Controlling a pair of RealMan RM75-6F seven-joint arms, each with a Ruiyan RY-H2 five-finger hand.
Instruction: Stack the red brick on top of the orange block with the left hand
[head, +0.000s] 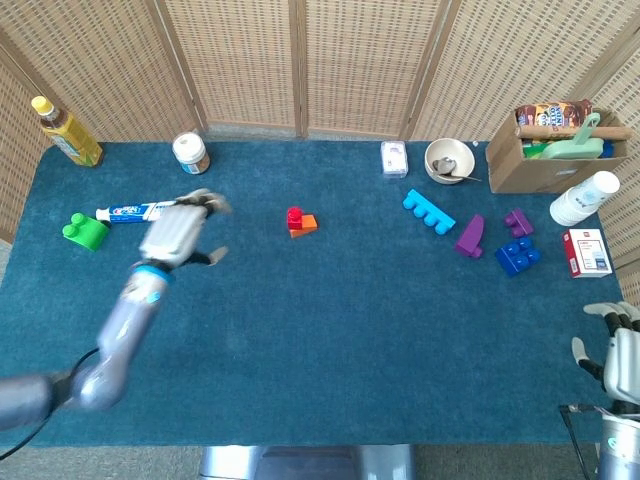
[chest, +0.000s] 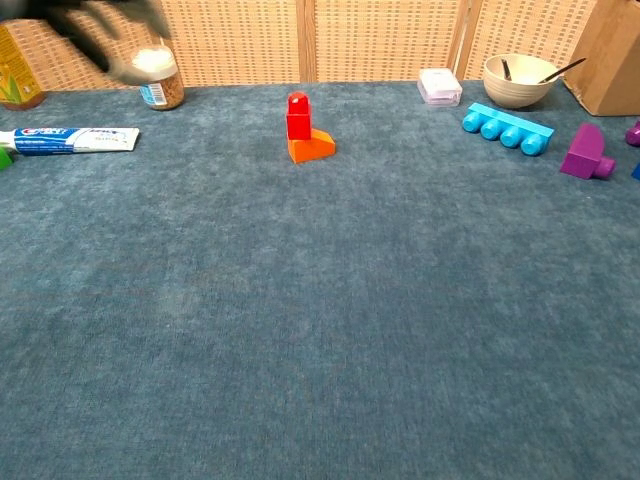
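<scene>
Toothpaste (head: 141, 211) — green brick (head: 84, 231) beside
</scene>
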